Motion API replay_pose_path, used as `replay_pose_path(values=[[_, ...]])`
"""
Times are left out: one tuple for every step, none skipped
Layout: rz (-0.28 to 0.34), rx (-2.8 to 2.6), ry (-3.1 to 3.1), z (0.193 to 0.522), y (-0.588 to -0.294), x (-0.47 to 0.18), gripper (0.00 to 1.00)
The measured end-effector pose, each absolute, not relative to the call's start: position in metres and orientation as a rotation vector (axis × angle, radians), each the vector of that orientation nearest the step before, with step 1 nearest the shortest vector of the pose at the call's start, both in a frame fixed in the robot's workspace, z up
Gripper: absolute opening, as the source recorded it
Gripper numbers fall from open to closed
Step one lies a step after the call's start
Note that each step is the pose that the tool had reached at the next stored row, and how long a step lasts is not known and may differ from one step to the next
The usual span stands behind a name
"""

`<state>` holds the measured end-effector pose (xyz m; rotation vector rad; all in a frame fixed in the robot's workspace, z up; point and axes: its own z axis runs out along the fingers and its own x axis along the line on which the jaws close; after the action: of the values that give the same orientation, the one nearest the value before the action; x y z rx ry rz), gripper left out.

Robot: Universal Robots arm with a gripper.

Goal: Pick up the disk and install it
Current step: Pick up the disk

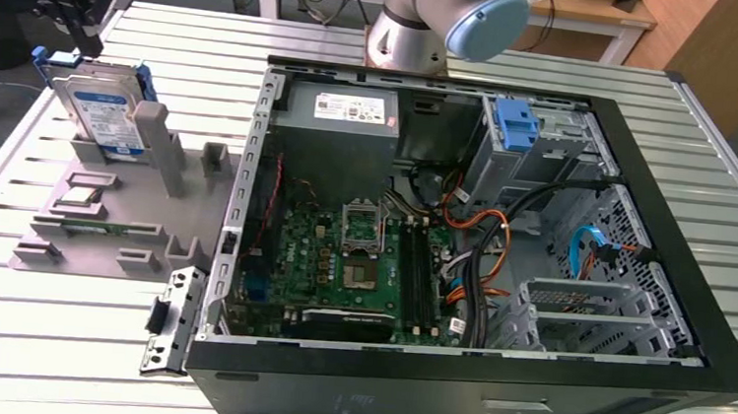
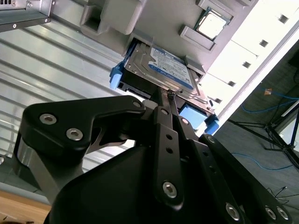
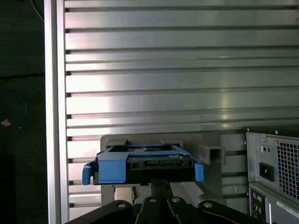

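Note:
The disk (image 1: 100, 112) stands upright on its edge in a grey holder (image 1: 104, 216) on the exterior view's left, silver with a blue-and-white label and blue side rails. Both wrist views show it close up: its label face (image 2: 163, 67) and its blue-railed edge (image 3: 140, 165). My gripper (image 1: 82, 41) hangs just above the disk's top edge. Its black fingers lie pressed together, and the gripper (image 2: 167, 95) ends right at the disk's edge without enclosing it. The gripper (image 3: 161, 183) sits centred on that edge.
An open computer case (image 1: 473, 235) lies to the exterior view's right of the holder, with a grey power-supply box (image 1: 344, 111) and a blue-tabbed drive bay (image 1: 517, 128). A small silver chip (image 2: 211, 23) rests on the holder. The slatted metal table (image 1: 55, 341) ends close beside the holder.

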<state>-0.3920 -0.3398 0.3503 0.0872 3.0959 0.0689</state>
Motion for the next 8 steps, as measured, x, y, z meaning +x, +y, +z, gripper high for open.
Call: replay_pose_path(values=[[0.069,0.087,3.096,0.3503,-0.3398,-0.392,0.1],[0.069,0.087,3.096,0.3503,-0.3398,-0.392,0.1],[0.069,0.084,3.096,0.3503,-0.3398,-0.392,0.1],[0.069,0.076,3.096,0.3503,-0.3397,-0.392,0.1],[0.07,0.063,3.097,0.3503,-0.3397,-0.392,0.1],[0.071,0.047,3.097,0.3503,-0.3398,-0.392,0.1],[0.071,0.039,3.098,0.3503,-0.3397,-0.392,0.1],[0.071,0.038,3.098,0.3503,-0.3398,-0.392,0.1]])
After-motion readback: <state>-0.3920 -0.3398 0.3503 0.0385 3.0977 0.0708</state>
